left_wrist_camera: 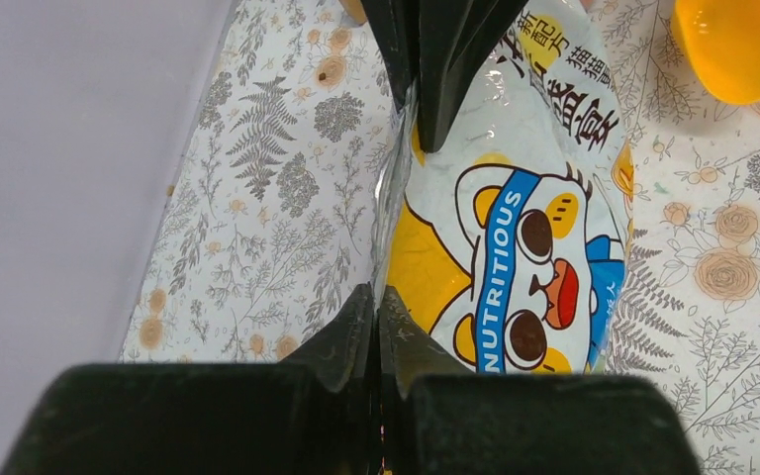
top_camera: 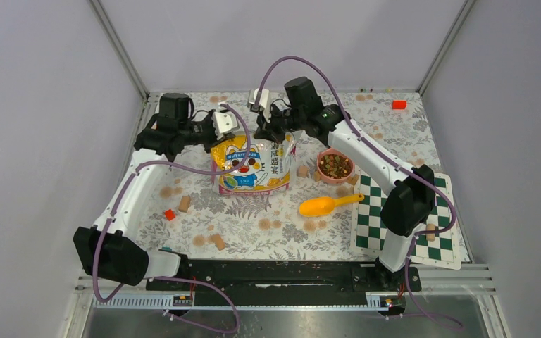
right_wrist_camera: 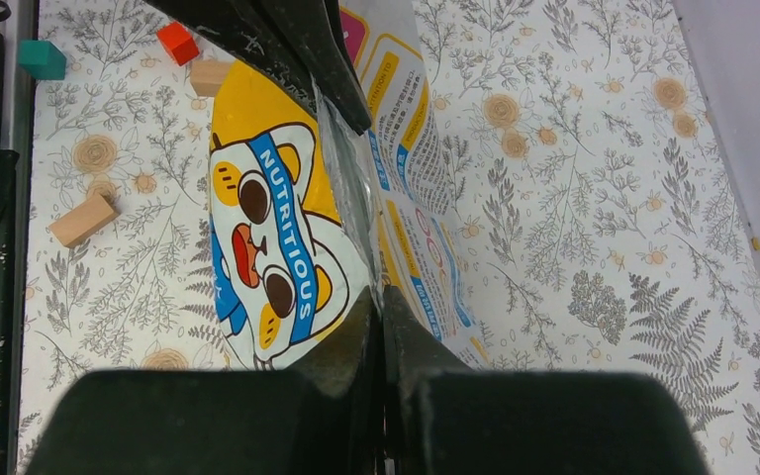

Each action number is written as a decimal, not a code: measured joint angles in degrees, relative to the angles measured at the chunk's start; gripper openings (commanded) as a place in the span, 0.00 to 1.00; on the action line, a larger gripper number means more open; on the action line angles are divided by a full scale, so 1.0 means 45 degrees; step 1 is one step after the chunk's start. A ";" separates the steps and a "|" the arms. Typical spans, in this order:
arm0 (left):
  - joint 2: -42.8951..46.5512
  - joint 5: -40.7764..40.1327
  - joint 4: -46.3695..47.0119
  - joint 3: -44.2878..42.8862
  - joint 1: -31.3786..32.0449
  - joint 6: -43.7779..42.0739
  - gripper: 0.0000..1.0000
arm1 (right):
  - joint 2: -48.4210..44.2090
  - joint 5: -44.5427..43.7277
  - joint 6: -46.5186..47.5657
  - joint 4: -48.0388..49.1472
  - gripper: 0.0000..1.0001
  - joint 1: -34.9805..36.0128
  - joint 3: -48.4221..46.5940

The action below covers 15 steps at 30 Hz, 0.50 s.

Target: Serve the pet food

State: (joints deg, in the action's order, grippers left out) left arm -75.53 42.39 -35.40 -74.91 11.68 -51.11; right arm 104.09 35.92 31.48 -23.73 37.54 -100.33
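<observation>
Field notes. Both arms are reaching to the far middle of the table.

Left gripper (left_wrist_camera: 376, 315): jaws pressed together, pinching the top seam of the cat-print bag (top_camera: 250, 167) at its left end.

Right gripper (right_wrist_camera: 382, 315): likewise clamped on that seam, near the middle.

I see the pet food (top_camera: 335, 165) piled in the pink bowl (top_camera: 336, 180), just right of the bag.

A yellow scoop (top_camera: 322, 205) lies on the near side of the bowl, its handle pointing right toward the checkered mat (top_camera: 373, 220).
</observation>
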 measured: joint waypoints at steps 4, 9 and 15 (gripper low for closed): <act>-0.0015 -0.0204 -0.0316 -0.0131 -0.0044 -0.0282 0.16 | 0.0000 -0.0092 0.0034 -0.0010 0.00 0.0049 -0.0024; -0.0015 -0.0631 -0.0675 -0.0189 -0.0403 -0.0413 0.00 | 0.0015 -0.0209 0.0078 0.0034 0.00 0.0049 -0.0024; 0.0010 -0.0593 -0.0855 -0.0189 -0.0520 -0.0724 0.17 | 0.0029 -0.0233 0.0126 0.0087 0.00 0.0102 -0.0024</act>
State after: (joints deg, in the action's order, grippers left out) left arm -75.48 39.72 -39.24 -75.77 9.34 -54.37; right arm 104.22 34.87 32.05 -23.33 38.00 -100.44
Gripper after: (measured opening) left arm 0.043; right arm 0.026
